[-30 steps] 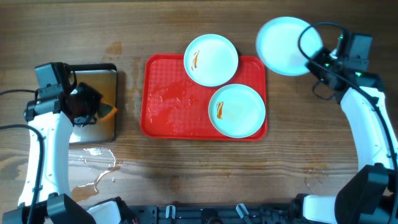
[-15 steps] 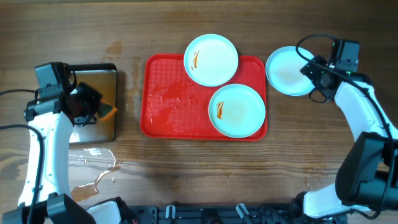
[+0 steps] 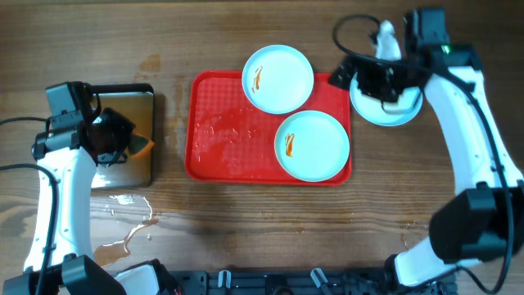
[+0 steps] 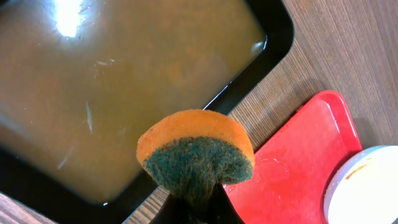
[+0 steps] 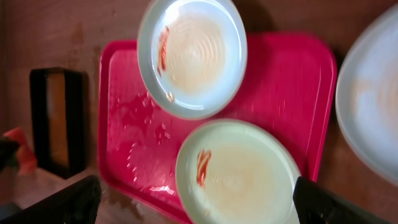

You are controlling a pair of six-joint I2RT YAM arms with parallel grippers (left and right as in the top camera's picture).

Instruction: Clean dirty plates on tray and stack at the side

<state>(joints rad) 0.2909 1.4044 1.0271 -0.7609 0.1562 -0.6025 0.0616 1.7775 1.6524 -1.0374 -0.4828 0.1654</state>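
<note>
Wood-grain table (image 3: 246, 229) fills my overhead feed, with a wet patch (image 3: 123, 220) spread near its left front edge. At centre lies the red tray (image 3: 217, 135), its left half bare and beaded with water.

Two plates ride on its right half. The far plate (image 3: 278, 78) overhangs the tray's back rim and has an orange-red smear (image 3: 258, 79) on its left side. The near plate (image 3: 312, 145) lies flat in the front right corner with a like smear (image 3: 290, 145) at its left. Their rims meet or nearly meet; I cannot tell which.

A third plate (image 3: 385, 111) rests on the bare wood just beside the tray's far right corner, off the tray. My right gripper (image 3: 372, 80) hangs over its far edge. On the right wrist feed the two fingers (image 5: 68, 200) stand at opposite bottom corners, spread wide with nothing between them. I cannot tell whether any part of that claw touches the plate.

On the left, well apart from the tray, sits a black-rimmed metal pan (image 3: 123, 176) holding murky brownish water. My left gripper (image 3: 110, 138) hovers over it. The left wrist feed shows its jaws pinched tight on a sponge (image 4: 196, 152), orange with a dark green scouring face, held above the middle of the pan's side nearest the tray.
</note>
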